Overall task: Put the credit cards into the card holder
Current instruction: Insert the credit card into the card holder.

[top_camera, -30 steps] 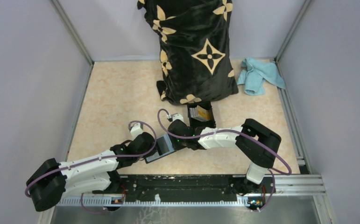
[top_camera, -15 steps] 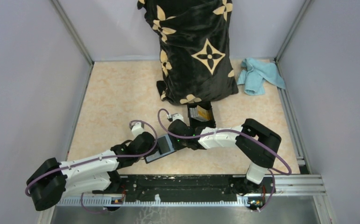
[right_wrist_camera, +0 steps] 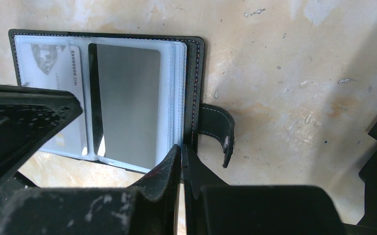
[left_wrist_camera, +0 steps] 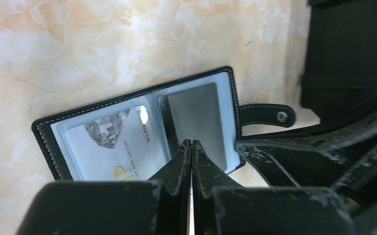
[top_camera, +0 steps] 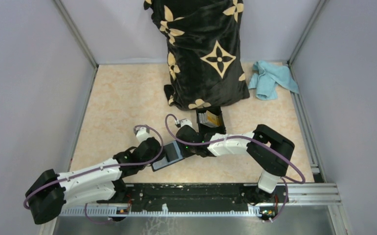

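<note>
A beige, marbled tabletop (top_camera: 122, 107) is enclosed by plain lilac-grey walls (top_camera: 30, 73) with metal posts (top_camera: 76, 32) at the far corners, and a black rail (top_camera: 196, 193) is fixed along the near edge. At the far side a black cloth (top_camera: 206, 54) patterned with gold flowers is draped down onto the surface, and a crumpled blue cloth (top_camera: 272, 78) is left in the far right corner. Just in front of the black cloth a black box (top_camera: 211, 122) is set, with orange cards (top_camera: 206, 117) seen in it; its near part is hidden by the right arm. The holder (top_camera: 169, 157) is laid open and flat on the near half of the tabletop, between the two hands, its strap (left_wrist_camera: 267, 115) lying on the surface. A pale printed card (left_wrist_camera: 113, 142) is seen in one clear pocket and a grey card (left_wrist_camera: 198, 117) in the other. The left hand (left_wrist_camera: 191, 147) is closed, its tips pressed together over the holder's fold. The right hand (right_wrist_camera: 181, 152) is likewise closed, its tips at the holder's edge beside the strap; whether anything thin is pinched cannot be told.
</note>
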Robot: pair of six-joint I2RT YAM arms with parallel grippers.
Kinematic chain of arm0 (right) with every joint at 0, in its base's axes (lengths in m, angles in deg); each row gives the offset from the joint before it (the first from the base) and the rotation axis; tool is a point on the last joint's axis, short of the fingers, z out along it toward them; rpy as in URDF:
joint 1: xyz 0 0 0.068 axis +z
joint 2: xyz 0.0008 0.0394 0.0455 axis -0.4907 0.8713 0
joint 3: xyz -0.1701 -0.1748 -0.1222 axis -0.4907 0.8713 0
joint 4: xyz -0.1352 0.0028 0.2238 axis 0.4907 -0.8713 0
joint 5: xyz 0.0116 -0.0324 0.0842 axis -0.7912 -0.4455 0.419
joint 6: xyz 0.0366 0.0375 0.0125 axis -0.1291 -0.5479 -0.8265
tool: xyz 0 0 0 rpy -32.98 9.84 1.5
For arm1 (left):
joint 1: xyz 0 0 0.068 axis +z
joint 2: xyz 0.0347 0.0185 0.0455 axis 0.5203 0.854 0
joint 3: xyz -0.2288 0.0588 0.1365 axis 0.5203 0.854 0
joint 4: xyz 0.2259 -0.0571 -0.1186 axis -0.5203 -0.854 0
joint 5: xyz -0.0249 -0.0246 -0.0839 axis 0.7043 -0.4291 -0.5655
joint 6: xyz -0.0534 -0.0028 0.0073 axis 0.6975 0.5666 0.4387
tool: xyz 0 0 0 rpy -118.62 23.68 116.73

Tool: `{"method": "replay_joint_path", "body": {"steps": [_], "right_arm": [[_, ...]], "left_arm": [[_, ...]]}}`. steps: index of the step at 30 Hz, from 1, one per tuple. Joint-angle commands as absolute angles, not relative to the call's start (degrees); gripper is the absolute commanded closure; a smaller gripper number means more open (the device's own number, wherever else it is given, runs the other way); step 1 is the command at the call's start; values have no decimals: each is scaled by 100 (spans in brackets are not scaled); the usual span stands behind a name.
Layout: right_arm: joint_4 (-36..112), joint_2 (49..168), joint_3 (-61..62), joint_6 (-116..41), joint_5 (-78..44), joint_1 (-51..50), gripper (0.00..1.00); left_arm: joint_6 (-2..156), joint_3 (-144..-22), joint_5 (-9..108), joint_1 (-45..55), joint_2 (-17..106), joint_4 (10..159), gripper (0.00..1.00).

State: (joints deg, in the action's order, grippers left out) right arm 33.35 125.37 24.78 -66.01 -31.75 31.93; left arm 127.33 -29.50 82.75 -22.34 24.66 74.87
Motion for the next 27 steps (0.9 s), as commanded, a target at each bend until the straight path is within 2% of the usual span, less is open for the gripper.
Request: {"method": "replay_joint_path", "body": {"steps": [1, 17, 27], "right_arm": [[2863, 12575, 2572, -6440, -3332, 3091, 94], [2884, 12644, 2562, -6436, -3296, 3091, 94], [2918, 12658, 2588, -6462, -3285, 3091, 94]], "left_arm": [[12680, -3032, 8505, -2294, 1983, 7257, 96], [12925, -2680, 8451, -2340, 1828, 6762, 99], [12855, -2721, 8295, -2356, 2371, 7127, 100]]}}
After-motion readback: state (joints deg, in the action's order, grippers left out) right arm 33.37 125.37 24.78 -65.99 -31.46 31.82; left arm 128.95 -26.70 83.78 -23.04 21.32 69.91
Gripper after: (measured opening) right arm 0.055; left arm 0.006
